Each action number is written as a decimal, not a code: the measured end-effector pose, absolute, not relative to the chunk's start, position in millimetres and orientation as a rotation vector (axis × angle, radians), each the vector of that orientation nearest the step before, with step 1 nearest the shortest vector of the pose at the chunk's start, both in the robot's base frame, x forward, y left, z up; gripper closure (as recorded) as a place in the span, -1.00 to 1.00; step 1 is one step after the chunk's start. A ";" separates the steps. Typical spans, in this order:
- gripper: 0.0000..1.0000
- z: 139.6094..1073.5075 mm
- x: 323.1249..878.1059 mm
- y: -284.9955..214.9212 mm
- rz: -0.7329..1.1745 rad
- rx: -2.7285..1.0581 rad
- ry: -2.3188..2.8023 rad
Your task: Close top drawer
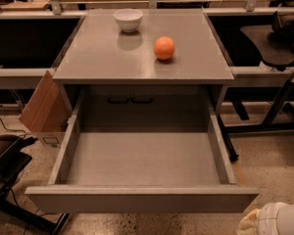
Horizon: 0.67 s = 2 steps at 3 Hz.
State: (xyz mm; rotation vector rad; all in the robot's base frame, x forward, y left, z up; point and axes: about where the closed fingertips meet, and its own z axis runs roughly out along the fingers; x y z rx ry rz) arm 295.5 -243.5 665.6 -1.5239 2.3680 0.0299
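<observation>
The top drawer (142, 199) is a wide matte-grey tray pulled far out of the grey cabinet (137, 58), with a plain front panel facing me and nothing inside. My gripper (274, 220) shows only as a pale rounded part at the bottom right corner, just below and right of the drawer front's right end, apart from it.
A white bowl (128, 19) and an orange (164, 48) sit on the cabinet top. A cardboard box (44, 109) leans at the cabinet's left side. Black stands and cables (10, 180) are on the floor at left, table legs (279, 111) at right.
</observation>
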 end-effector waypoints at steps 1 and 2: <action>1.00 665.6 295.5 -243.5 0.030 -1.524 2.368; 1.00 656.0 314.6 -231.4 0.074 -1.553 2.323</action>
